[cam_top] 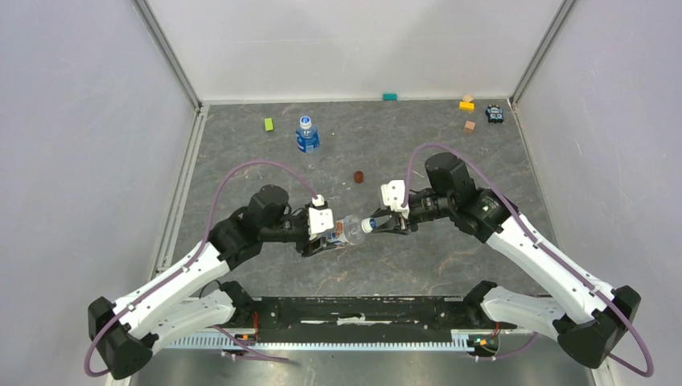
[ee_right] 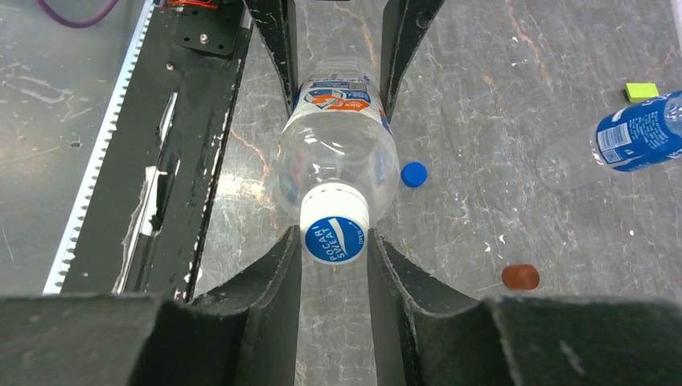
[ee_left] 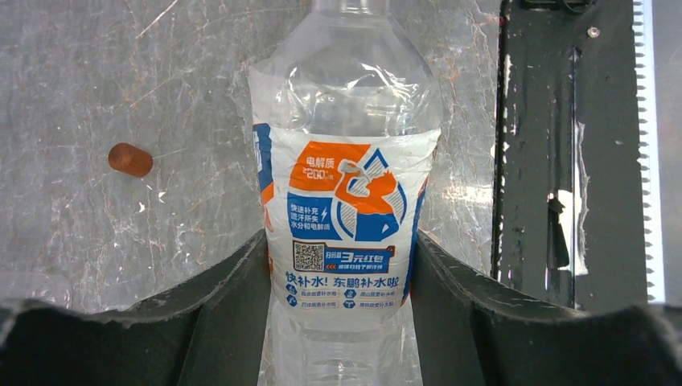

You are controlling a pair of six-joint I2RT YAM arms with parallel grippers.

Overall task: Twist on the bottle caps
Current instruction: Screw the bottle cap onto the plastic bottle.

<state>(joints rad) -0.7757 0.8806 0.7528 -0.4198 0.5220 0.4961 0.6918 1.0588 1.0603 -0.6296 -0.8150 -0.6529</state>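
We hold the bottle [cam_top: 346,231] tilted at mid-table, neck raised toward three o'clock. The left gripper [ee_left: 339,241] clasps its labelled belly and the right gripper [ee_right: 335,241] pinches the cap [ee_right: 335,229]. The thin walls look light and crushable, so we squeeze gently and turn by the cap.

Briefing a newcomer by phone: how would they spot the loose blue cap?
Over the grey table, find the bottle gripped at both ends. The loose cap lies on the table beside it: solid blue, unlike the white-sided cap on that bottle's neck.
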